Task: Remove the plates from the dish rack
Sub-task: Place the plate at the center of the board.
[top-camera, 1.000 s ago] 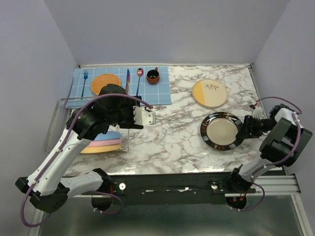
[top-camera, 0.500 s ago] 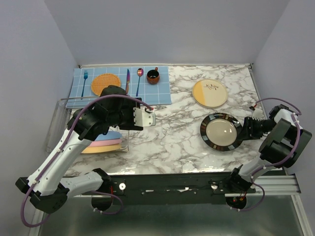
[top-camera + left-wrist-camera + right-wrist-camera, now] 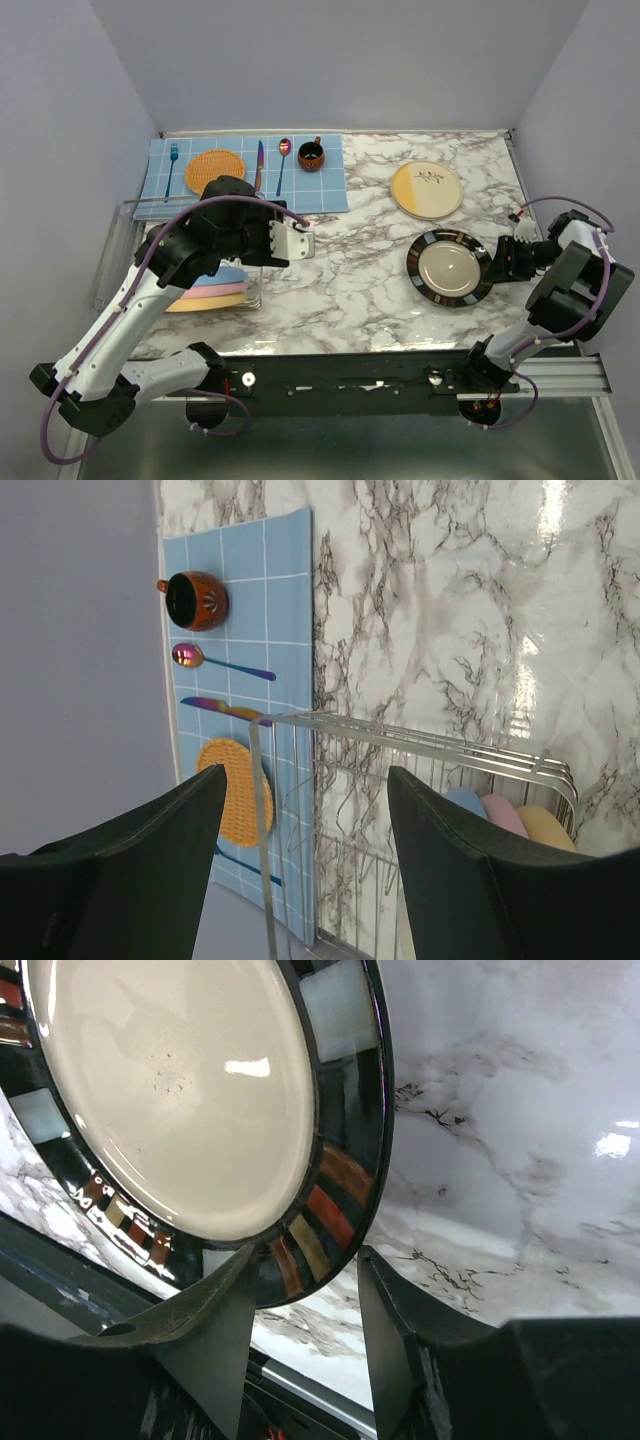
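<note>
Starting overhead. Seeing the dish rack point(image 3: 255, 285) sitting at 9 o'clock on the marble table point(image 3: 350, 280), mostly hiding under the left arm. Spotting three plates poking out of it, overlapping: blue plate point(image 3: 228, 274), pink plate point(image 3: 215, 288), yellow-orange plate point(image 3: 203, 303). Finding the left gripper point(image 3: 300, 240) hovering just off the rack's 2 o'clock corner, fingers spread, holding nothing. Noticing the cream-and-yellow plate point(image 3: 427, 190) lying flat at 1 o'clock and the black-rimmed beige plate point(image 3: 450, 267) at 4 o'clock, both out on the marble. Catching the right gripper point(image 3: 500, 262) sitting right at that plate's 3 o'clock rim. Also seeing a blue checked placemat point(image 3: 320, 185) at 11 o'clock carrying a woven disc point(image 3: 213, 168), a fork point(image 3: 171, 165), a knife point(image 3: 259, 165), a spoon point(image 3: 283, 160) and a cup point(image 3: 311, 155).

Moving to the left wrist view. Looking down past two wide-apart fingers point(image 3: 120, 860) at the rack's wires, with the same three plate edges peeking in at 4 o'clock.

Finishing with the right wrist view. Getting the black-rimmed plate filling 10 o'clock, its rim dipping between the two fingers point(image 3: 200, 1330). Seeing them parted around it, but honestly not managing to tell whether pinching it or just straddling it.
</note>
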Available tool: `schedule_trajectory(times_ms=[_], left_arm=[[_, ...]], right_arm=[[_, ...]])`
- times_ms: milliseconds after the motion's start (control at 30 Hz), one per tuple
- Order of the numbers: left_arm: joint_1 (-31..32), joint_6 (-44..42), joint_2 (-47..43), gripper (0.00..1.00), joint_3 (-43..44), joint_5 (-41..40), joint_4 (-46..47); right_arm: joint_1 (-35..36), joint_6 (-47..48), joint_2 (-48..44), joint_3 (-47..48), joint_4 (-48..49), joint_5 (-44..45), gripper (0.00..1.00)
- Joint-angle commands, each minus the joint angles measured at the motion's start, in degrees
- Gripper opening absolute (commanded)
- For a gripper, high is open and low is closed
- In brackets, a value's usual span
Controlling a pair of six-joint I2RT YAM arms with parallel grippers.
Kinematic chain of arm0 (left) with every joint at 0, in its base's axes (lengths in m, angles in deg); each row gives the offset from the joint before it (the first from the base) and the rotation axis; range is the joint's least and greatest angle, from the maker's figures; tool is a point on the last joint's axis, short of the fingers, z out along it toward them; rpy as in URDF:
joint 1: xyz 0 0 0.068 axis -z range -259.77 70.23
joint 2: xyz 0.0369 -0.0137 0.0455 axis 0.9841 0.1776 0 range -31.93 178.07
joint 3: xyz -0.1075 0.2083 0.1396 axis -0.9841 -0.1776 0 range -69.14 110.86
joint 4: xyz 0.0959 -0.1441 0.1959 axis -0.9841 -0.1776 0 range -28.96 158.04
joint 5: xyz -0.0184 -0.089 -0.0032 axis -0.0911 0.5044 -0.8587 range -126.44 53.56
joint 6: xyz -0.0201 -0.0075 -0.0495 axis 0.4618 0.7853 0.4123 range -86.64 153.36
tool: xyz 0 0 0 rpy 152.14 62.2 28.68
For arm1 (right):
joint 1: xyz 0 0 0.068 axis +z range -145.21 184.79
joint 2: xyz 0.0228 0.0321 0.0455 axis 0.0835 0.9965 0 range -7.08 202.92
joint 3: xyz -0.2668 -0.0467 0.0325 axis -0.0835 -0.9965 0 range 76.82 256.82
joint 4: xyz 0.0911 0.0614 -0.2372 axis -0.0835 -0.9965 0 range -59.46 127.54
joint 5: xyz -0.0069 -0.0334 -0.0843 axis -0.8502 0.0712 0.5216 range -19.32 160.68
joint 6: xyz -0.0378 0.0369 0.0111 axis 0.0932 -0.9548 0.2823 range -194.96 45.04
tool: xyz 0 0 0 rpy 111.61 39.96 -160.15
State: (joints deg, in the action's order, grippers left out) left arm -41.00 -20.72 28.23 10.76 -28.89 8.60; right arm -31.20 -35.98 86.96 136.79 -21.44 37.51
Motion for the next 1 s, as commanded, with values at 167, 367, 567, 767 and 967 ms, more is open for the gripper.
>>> schedule_trajectory(times_ms=[167, 367, 567, 767, 967], left_arm=[[0.3, -5.6, -1.6, 0.76, -1.1, -7.3, -1.2], [0.3, -9.2, -1.6, 0.77, -3.1, -14.1, -3.5], [0.3, -11.6, -3.0, 0.77, -10.9, -19.9, -6.5], [-0.3, -13.1, -7.2, 0.77, -15.5, -23.7, -10.1], [-3.2, -14.6, -9.1, 0.75, -14.0, -25.3, -12.9]], right_arm=[[0.3, 0.2, -7.5, 4.8, -1.9, 3.5, 0.54], [0.7, 1.4, -11.2, 9.1, -5.6, 4.3, 0.62], [2.0, 1.8, -14.8, 9.1, -7.3, 1.8, 0.64], [2.2, 2.5, -15.1, 5.9, -6.1, 0.6, 0.64], [2.2, 2.4, -14.3, 2.4, -4.6, -1.5, 0.64]])
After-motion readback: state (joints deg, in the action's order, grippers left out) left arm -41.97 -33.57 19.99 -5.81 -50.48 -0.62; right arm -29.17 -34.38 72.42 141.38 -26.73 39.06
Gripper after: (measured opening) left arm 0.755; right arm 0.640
